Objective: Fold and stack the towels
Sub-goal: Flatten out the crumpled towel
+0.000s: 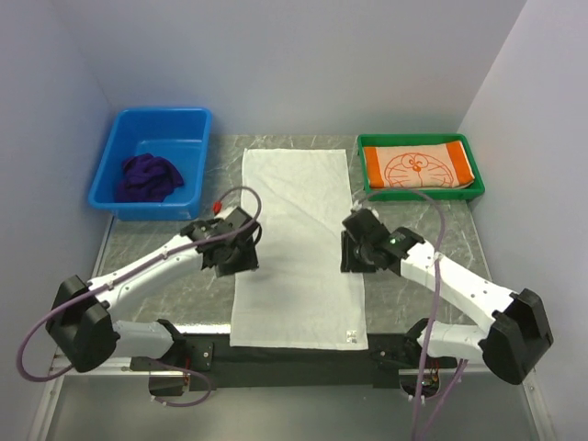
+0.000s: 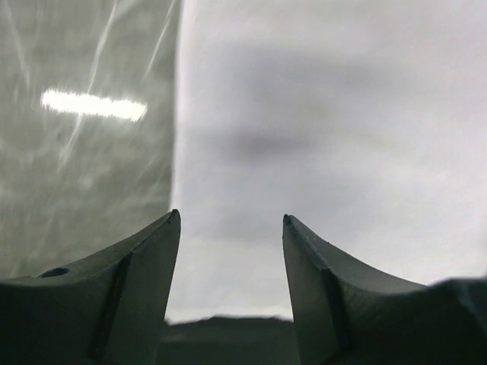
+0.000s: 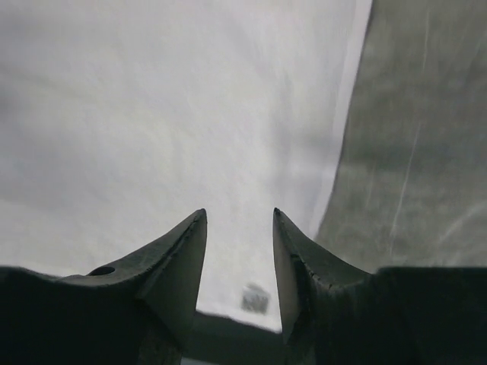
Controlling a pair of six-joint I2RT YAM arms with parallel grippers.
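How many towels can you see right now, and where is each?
3. The white towel lies spread flat at centre; the orange towel sits folded in the green tray; the purple towel is bunched in the blue bin. Others may hide beneath.

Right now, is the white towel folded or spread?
Spread: the white towel lies as one long flat rectangle, no fold showing.

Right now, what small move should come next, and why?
Probably lower both and pinch the white towel's long side edges: the left gripper and right gripper hang open at those edges, and the towel lies flat, unfolded.
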